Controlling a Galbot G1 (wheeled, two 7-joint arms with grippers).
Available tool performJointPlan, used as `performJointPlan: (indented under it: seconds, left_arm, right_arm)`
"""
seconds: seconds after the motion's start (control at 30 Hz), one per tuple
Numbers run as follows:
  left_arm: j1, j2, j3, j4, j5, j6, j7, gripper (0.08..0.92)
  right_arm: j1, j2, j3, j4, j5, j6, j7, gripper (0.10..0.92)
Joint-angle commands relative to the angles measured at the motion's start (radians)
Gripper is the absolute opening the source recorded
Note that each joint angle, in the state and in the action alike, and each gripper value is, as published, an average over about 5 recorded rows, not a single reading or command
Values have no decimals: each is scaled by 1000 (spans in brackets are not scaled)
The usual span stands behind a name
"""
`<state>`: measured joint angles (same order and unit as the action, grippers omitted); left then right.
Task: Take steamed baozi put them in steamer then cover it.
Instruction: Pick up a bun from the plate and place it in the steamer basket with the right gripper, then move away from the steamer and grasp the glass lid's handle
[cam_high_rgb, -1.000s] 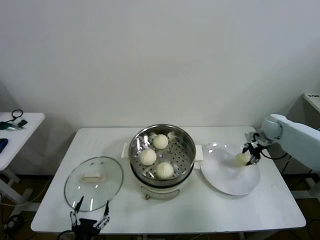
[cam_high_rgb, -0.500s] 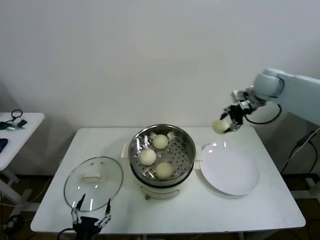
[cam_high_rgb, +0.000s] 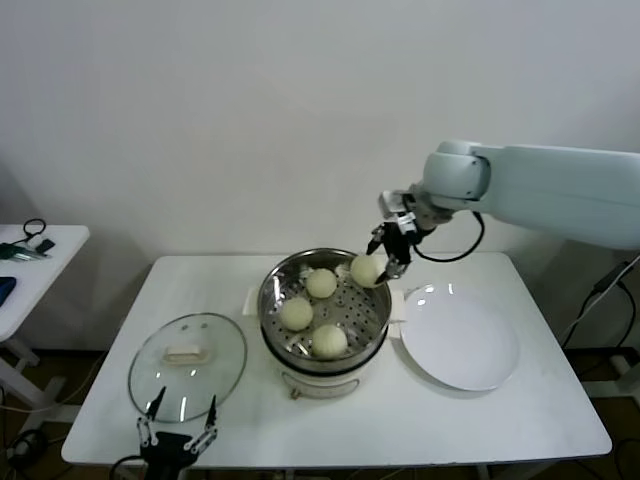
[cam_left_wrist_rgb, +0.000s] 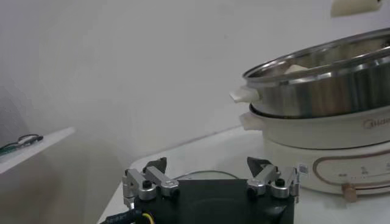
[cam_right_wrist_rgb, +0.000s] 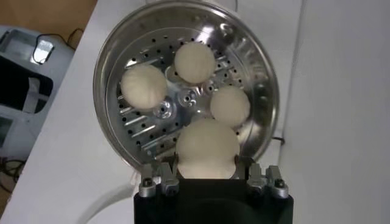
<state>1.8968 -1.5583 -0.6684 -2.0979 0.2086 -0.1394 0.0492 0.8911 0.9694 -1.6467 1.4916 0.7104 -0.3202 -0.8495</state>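
Clamped the fourth baozi in the right gripper, hung over the steamer's far right rim, above the one bare patch beside three buns already seated. Kept the left gripper spread, empty, near the glass cover, seemingly parked for lidding.

The right gripper holds a bun between its jaws, above the near rim of the steamer; three more buns lie on the perforated tray inside, one toward one side, one toward the far rim, one just beyond the held bun; the steamer stands on a white counter; dark gear shows beyond the counter's edge.
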Motion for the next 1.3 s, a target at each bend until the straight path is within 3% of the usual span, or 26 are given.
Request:
performJointPlan:
  seconds: [0.03,0.63,0.93,1.13,1.3]
  left_arm:
    - [0,-1,1,-1,-1,0,0,823]
    - [-1,-3,-5,-1,-5,1,0,823]
    - [1,-2,-6,-8,-7,1,0,823]
    - [7,0,-6,-24,-8,6,5,823]
    - [10,7,-6,-42,-19,5,3,823]
  right_arm:
    - [-129,80,-13,-18,-62,-45,64,636]
    - [-243,109,41,-75,-101,-69,99,637]
    - [-121,91,10,-71,-82,1,-2,805]
    - [-6,2,41,-72,44,44,-68,822]
    - [-28,-132,171,-49,224,-36,148,823]
